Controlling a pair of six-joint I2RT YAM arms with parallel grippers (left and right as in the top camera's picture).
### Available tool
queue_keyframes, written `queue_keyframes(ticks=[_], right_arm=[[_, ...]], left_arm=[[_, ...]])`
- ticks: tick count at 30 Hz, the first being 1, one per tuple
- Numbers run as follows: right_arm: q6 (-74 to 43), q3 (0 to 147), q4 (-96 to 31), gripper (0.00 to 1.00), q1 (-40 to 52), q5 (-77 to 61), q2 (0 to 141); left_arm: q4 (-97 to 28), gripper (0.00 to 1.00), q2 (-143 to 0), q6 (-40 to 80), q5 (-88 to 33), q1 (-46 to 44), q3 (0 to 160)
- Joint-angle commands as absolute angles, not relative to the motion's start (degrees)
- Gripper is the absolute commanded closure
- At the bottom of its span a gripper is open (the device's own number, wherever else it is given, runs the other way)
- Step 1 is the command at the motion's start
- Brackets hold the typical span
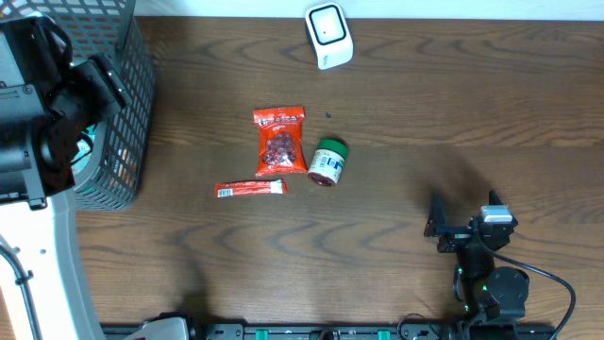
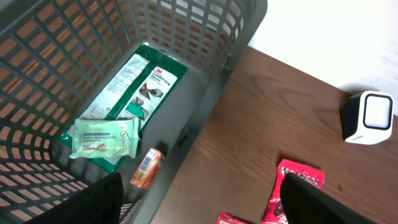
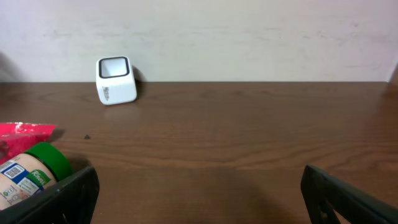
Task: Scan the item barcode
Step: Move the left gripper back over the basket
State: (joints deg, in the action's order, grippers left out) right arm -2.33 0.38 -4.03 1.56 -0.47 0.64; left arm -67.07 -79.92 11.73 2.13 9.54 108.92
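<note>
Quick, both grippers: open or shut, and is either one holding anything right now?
Left gripper: jaws open, holding nothing.
Right gripper: jaws open, holding nothing.

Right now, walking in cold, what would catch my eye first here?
The bright red snack bag in the middle of the dark wooden table jumps out first, with a green-lidded jar lying beside it. A white cube scanner sits at the far edge, and a grey mesh basket at the left holds several packages.
</note>
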Motion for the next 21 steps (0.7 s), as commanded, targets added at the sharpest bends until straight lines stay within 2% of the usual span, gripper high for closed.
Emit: queue_keyframes(ticks=[1, 21], right_arm=[[-2.1, 0.3, -4.2, 0.01, 1.3, -0.5, 0.4], [-2.1, 0.3, -4.2, 0.01, 1.3, -0.5, 0.4]], left_arm=[[-67.0, 0.19, -79.4, 11.0, 3.1, 9.7, 110.0], [-67.3, 0.19, -79.9, 11.0, 3.1, 9.7, 109.6]])
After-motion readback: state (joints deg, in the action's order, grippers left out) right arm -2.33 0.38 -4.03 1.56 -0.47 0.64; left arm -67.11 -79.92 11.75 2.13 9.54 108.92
